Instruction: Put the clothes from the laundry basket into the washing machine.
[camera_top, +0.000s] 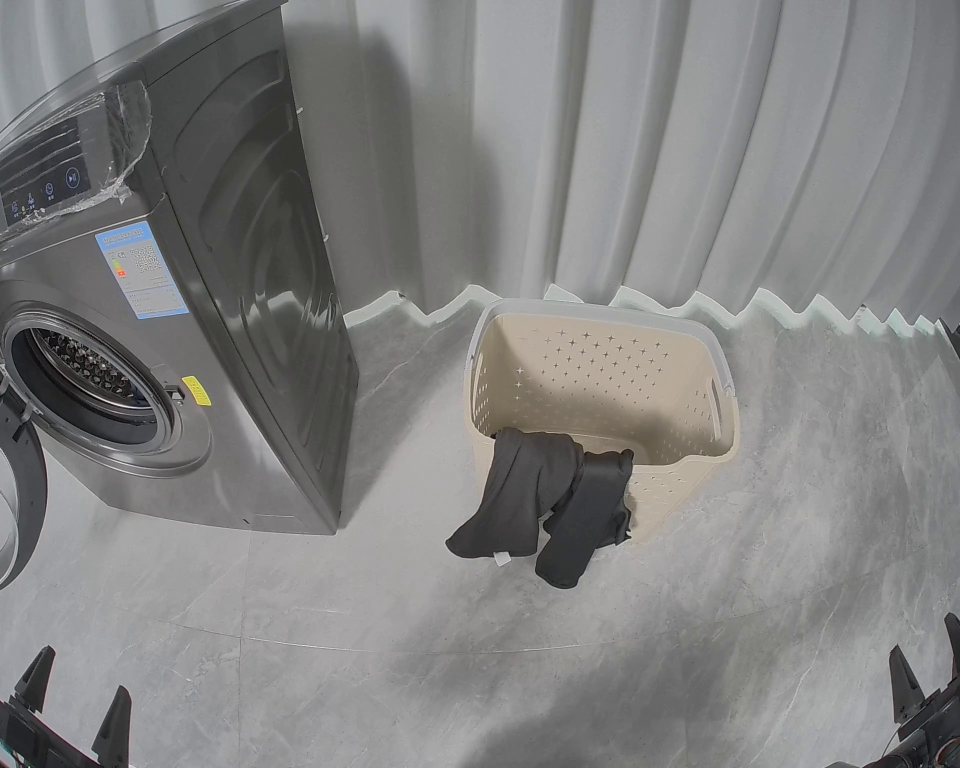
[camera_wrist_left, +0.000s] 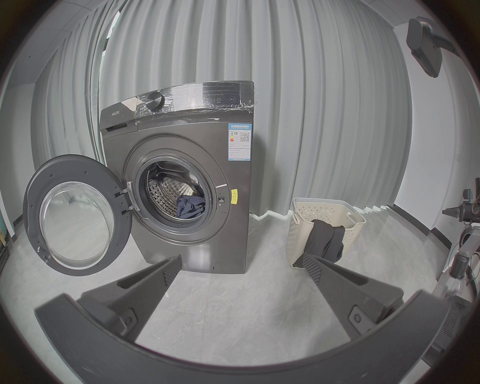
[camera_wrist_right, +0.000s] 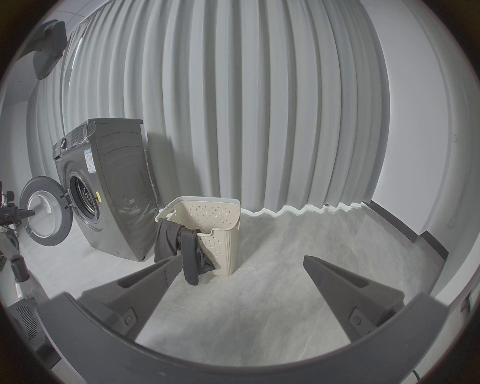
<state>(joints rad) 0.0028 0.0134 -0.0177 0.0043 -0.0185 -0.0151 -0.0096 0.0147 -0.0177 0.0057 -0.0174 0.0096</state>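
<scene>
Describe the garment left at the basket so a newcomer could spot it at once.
Find the grey washing machine on the left of the head view; the cream basket stands to its right. The garment is draped over the basket's near rim, hanging down outside. It is dark grey, unlike the blue cloth in the drum.

Head overhead, wrists low; laundry basket common.
</scene>
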